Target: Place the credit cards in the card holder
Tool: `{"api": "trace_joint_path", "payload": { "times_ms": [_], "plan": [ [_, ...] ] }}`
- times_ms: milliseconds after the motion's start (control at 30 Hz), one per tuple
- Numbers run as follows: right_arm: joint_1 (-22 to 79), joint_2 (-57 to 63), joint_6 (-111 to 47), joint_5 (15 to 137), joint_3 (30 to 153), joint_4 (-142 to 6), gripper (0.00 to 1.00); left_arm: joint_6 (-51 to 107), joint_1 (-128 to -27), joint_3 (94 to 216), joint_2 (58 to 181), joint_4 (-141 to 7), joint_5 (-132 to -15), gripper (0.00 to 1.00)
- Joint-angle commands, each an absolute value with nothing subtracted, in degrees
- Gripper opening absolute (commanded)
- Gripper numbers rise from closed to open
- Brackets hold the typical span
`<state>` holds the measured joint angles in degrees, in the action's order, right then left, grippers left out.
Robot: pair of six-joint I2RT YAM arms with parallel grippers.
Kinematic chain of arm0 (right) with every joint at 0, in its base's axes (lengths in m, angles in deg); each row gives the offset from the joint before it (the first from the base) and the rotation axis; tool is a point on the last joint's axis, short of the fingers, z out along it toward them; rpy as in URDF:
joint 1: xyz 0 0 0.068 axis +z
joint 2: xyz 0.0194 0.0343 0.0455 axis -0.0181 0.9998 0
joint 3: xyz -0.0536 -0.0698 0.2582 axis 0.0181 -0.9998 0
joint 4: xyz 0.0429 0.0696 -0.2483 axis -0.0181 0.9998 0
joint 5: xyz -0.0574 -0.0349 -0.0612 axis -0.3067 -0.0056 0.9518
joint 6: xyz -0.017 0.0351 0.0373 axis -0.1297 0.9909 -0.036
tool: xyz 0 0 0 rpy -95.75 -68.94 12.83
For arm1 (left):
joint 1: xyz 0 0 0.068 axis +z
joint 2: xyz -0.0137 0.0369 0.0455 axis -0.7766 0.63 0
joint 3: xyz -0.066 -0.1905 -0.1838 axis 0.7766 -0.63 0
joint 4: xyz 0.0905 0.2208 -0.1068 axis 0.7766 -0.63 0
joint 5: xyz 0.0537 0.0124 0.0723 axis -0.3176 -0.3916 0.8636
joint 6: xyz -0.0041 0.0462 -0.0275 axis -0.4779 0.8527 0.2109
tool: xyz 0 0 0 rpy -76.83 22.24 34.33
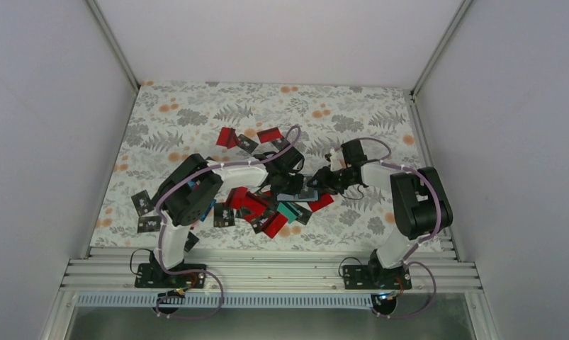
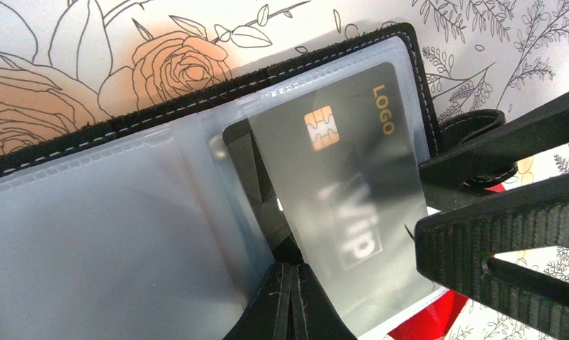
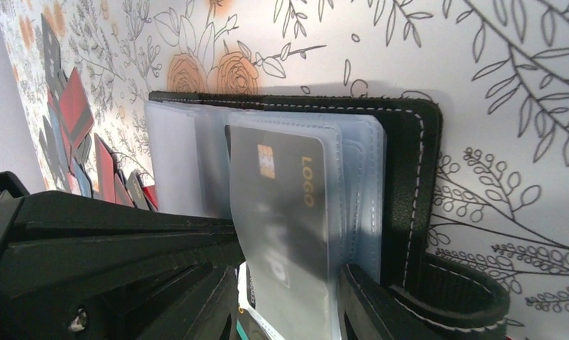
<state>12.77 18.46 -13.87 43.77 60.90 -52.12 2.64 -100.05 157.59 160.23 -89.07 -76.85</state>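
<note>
Lying open near the middle of the worktop [image 1: 196,113], the one card holder [image 3: 409,177] has a black stitched cover and at least three frosted plastic sleeves [image 2: 111,234]. One black credit card [image 2: 338,163], round-cornered with a gold chip, shows through a sleeve. The left claw [image 2: 290,287] is pinched tight on a sleeve edge. The right claw [image 3: 288,265] stands partly spread astride the sleeved card. Loose credit cards [image 1: 274,225], red, black and teal, overlap around the holder, too tangled to count.

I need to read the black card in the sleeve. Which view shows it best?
Left wrist: the black card faces the camera, chip, LOGO and VIP readable. Right wrist shows it slanted, only chip and LOGO. Top external: too small to tell.
</note>
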Motion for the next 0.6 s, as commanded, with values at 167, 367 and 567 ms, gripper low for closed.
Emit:
{"api": "trace_joint_path", "payload": {
  "times_ms": [167, 367, 567],
  "plan": [
    [13.29, 16.3, -14.45, 35.81, 60.65, -52.54, 0.38, 2.41, -100.53, 155.81, 162.74, -88.24, -77.57, 0.02],
    [13.54, 14.07, -13.61, 34.39, 60.59, -52.29, 0.38, 2.28, -100.48, 155.88, 161.58, -88.36, -77.64, 0.02],
    [14.76, 13.55, -12.89, 34.89, 61.18, -51.85, 0.38, 2.12, -100.46, 156.97, 159.32, -90.01, -76.18, 0.02]
  ]
}}
